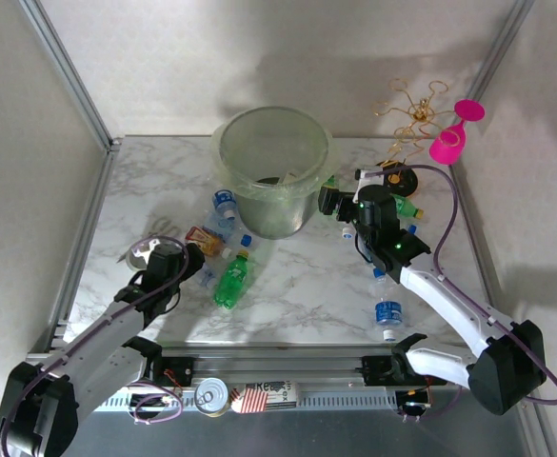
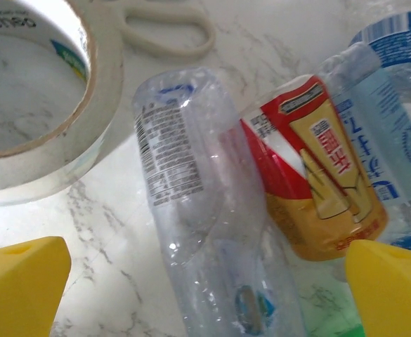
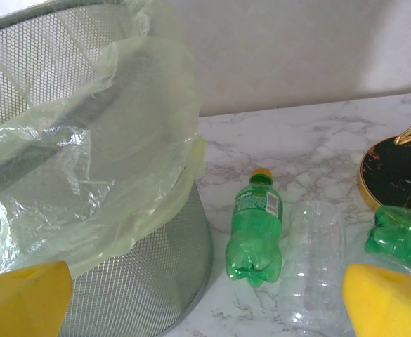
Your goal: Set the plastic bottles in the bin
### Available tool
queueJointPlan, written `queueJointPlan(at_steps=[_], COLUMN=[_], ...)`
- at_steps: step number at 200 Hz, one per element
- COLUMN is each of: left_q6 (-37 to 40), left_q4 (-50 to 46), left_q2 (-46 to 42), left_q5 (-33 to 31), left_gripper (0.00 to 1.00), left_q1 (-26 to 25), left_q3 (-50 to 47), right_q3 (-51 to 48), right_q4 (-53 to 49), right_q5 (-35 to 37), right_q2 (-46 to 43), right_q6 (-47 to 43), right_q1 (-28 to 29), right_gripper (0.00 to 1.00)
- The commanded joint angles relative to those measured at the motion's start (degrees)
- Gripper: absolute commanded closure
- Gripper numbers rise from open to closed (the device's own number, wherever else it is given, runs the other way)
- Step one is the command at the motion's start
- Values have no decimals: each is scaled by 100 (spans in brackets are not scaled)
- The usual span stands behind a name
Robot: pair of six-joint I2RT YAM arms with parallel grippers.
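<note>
The left arm (image 1: pixel 97 343) reaches up from its base at the near-left corner, lying low over the marble table (image 1: pixel 297 295). The left gripper (image 1: pixel 194 255) points right into a cluster of litter on the table's left half. Its yellow pads (image 2: pixel 22 288) are spread wide, and a crushed clear bottle (image 2: pixel 205 203) lies lengthwise between them, touching neither. A tape roll (image 2: pixel 43 105) hems that bottle on the left, and a red-and-gold packet (image 2: pixel 317 175) and a blue-labelled bottle (image 2: pixel 395 119) crowd its right. Just right of the gripper lies a green bottle (image 1: pixel 232 281); past it, bare marble runs open to the near rail. The bin (image 1: pixel 223 143) stands mid-table toward the far side. The right arm (image 1: pixel 449 305) slants up and left from the near-right corner, and the right gripper (image 1: pixel 330 200) sits just beside the bin's right wall, jaws parted and empty. Ahead of it lie an orange-capped green bottle (image 3: pixel 256 232), a clear bottle (image 3: pixel 317 267) and a second green bottle (image 3: pixel 402 235), near the stand's black base (image 3: pixel 388 168). A lone bottle (image 1: pixel 388 312) lies near the front edge beside the right forearm.
</note>
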Motion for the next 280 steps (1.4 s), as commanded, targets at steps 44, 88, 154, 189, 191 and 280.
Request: queueJointPlan(at_steps=[44, 88, 154, 189, 191, 280], left_q6=[-419, -451, -480, -463, -462, -280], left_q4=[807, 1269, 1730, 1876, 1881, 1749], left_q2=[594, 1134, 1806, 2023, 2032, 1626], left_q5=[83, 49, -35, -4, -4, -160], left_gripper=[0, 0, 4, 14, 14, 55], left_q1=[37, 36, 37, 32, 34, 37], left_q3=[-352, -357, -221, -160, -163, -164], right_q3=[-77, -168, -150, -168, -168, -238], right_q4=[146, 142, 94, 71, 68, 146], right_q5=[175, 214, 265, 305, 308, 259], right_q2=[44, -23, -38, -88, -96, 4], right_q6=[92, 141, 107, 99, 98, 121], right_q1=[-52, -68, -90, -98, -94, -124], right_gripper=[1, 1, 1, 1, 1, 1])
